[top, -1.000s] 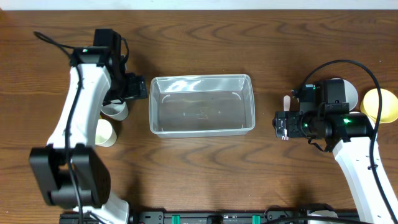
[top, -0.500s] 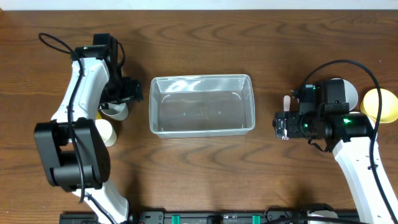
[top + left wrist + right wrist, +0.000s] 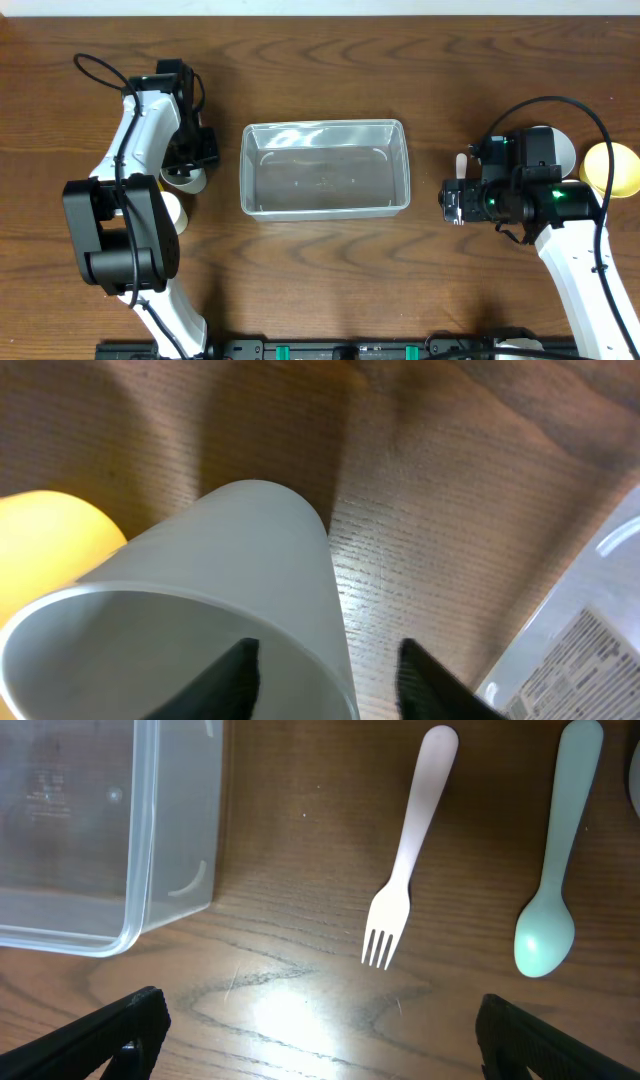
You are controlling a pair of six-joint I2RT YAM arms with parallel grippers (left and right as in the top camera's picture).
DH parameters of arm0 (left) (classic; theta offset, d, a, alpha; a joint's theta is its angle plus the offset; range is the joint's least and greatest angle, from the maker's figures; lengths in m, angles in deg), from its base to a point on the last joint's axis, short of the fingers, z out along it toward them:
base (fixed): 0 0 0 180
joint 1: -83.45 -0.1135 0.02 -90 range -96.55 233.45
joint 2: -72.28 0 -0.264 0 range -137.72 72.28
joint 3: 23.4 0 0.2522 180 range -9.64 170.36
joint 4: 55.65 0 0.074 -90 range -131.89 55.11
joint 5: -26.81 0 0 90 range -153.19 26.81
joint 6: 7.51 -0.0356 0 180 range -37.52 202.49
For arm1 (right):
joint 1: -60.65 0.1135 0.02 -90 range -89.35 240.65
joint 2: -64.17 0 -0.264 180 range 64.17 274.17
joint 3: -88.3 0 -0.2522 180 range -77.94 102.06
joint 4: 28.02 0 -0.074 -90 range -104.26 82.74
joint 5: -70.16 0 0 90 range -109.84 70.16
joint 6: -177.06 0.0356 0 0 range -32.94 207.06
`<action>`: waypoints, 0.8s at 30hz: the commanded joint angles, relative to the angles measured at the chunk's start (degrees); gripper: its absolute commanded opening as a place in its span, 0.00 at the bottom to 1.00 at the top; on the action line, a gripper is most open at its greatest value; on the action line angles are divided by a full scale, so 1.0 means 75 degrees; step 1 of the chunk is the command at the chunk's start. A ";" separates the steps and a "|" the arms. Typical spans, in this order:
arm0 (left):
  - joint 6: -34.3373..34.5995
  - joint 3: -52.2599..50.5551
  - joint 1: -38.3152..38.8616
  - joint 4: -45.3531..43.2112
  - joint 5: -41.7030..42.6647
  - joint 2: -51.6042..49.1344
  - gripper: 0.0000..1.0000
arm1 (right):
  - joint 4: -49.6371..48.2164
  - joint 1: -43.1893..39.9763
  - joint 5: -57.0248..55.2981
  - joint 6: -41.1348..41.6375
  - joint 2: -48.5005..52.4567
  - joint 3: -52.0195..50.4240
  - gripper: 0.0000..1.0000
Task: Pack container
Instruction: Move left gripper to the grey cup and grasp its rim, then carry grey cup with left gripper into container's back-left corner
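Observation:
The clear container [image 3: 325, 126] lies empty at mid-table; its corner shows in the left wrist view [image 3: 600, 590] and its end in the right wrist view [image 3: 140, 840]. Left of it stands a white cup [image 3: 186, 180] [image 3: 230, 550]. My left gripper [image 3: 190, 165] [image 3: 325, 650] straddles that cup's rim, one finger inside and one outside, with a small gap showing on each side of the wall. My right gripper [image 3: 447, 200] [image 3: 320, 1005] hovers open over bare wood right of the container, holding nothing.
A pale yellow cup [image 3: 168, 212] [image 3: 50, 525] stands beside the white one. A pink fork [image 3: 408, 850] and a mint spoon [image 3: 555, 870] lie right of the container. A white bowl [image 3: 560, 145] and a yellow bowl [image 3: 612, 168] sit at the far right.
My left gripper has lowered over the white cup and its jaws have narrowed around the cup's wall. The right arm has not moved.

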 commanded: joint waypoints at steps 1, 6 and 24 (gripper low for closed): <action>0.0015 0.0082 -0.0032 0.0017 -0.0119 -0.0009 0.35 | 0.0009 -0.0050 0.0085 0.0128 0.0012 0.0140 0.99; 0.0015 0.0082 -0.0032 0.0017 -0.0122 -0.0009 0.24 | 0.0006 -0.0050 0.0085 0.0128 0.0012 0.0140 0.99; 0.0009 0.0452 0.0044 -0.0006 -0.0122 0.0160 0.06 | 0.0012 -0.0050 0.0085 0.0128 0.0012 0.0140 0.99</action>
